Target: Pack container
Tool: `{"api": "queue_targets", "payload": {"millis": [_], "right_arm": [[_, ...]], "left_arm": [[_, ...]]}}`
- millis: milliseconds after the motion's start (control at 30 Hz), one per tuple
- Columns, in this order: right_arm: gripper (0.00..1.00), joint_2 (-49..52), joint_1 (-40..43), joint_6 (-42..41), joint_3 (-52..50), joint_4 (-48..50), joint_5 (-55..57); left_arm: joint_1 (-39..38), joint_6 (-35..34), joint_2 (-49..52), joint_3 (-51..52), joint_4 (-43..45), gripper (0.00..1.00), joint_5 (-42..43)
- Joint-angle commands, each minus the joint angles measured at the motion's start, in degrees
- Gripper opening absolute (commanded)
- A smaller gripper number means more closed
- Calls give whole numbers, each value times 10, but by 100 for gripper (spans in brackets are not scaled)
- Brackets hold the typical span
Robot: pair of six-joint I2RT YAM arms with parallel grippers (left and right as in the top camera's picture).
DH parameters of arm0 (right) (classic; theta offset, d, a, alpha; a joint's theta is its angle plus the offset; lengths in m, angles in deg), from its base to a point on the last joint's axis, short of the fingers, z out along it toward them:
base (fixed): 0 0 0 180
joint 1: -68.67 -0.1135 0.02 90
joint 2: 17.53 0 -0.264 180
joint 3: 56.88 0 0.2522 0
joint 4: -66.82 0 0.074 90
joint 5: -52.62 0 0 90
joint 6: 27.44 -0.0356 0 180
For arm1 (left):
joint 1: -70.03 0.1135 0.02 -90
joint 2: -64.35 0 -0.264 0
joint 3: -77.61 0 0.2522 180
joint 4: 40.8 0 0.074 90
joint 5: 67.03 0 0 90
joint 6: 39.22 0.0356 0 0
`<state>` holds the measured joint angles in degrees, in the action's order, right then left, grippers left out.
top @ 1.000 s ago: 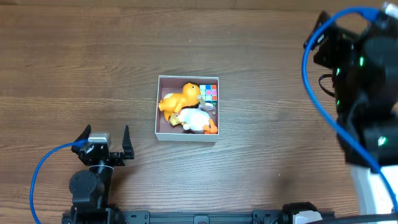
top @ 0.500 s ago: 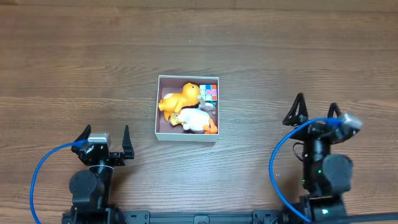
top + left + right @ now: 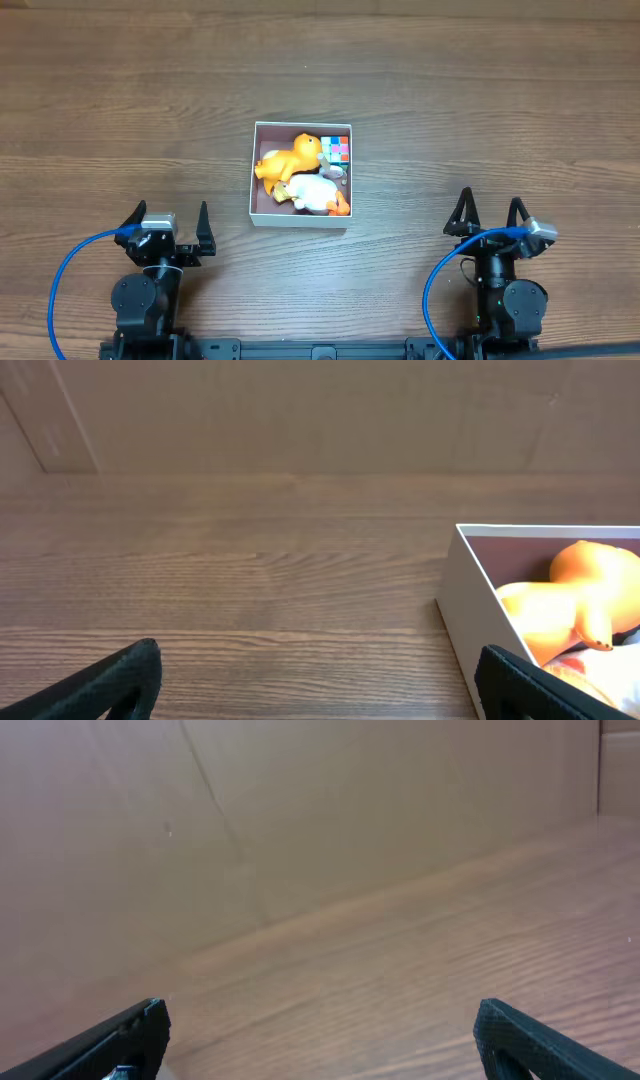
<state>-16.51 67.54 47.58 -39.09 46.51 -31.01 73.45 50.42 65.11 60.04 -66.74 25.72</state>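
Container position: the container (image 3: 252,190) sits at the centre of the wooden table (image 3: 120,100), between the two arms and farther from the near edge than both.
Container contents: an orange toy (image 3: 290,158) lies across the upper half. A white toy (image 3: 318,193) lies below it, touching it. A block of coloured squares (image 3: 338,150) occupies the upper right corner.
Markings: the coloured squares are too small to read as writing.
Left gripper (image 3: 170,210): fingers spread wide, holding nothing, near the table's front edge, well apart from the container's lower left corner.
Right gripper (image 3: 490,198): fingers spread wide, holding nothing, well apart from the container's right wall.
Left wrist view: the container's white corner and the orange toy appear at right.
Cabling: a blue cable (image 3: 62,275) loops beside each arm base.
Change, right arm: 1.0 s ago it stands at the far right edge. It now sits low at front right, slightly nearer the front edge than 0.5 s ago.
Change, other items: the left arm, container and toys hold their positions.
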Motion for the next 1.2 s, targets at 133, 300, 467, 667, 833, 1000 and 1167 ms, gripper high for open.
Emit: {"api": "queue_targets", "payload": {"millis": [133, 300, 467, 667, 833, 1000, 1167], "right_arm": [[100, -9, 1, -1, -3, -57, -6], [100, -9, 1, 15, -3, -58, -14], [100, -9, 1, 15, -3, -58, -14], [100, -9, 1, 15, -3, -58, -14], [100, -9, 1, 15, -3, -58, -14], [100, -9, 1, 15, -3, -58, -14], [100, -9, 1, 15, -3, -58, -14]], "left_arm": [[4, -9, -5, 2, 2, 100, -2], [4, -9, -5, 2, 2, 100, -2], [4, -9, -5, 2, 2, 100, -2], [4, -9, -5, 2, 2, 100, -2], [4, -9, -5, 2, 2, 100, -2], [4, -9, -5, 2, 2, 100, -2], [4, -9, -5, 2, 2, 100, -2]]}}
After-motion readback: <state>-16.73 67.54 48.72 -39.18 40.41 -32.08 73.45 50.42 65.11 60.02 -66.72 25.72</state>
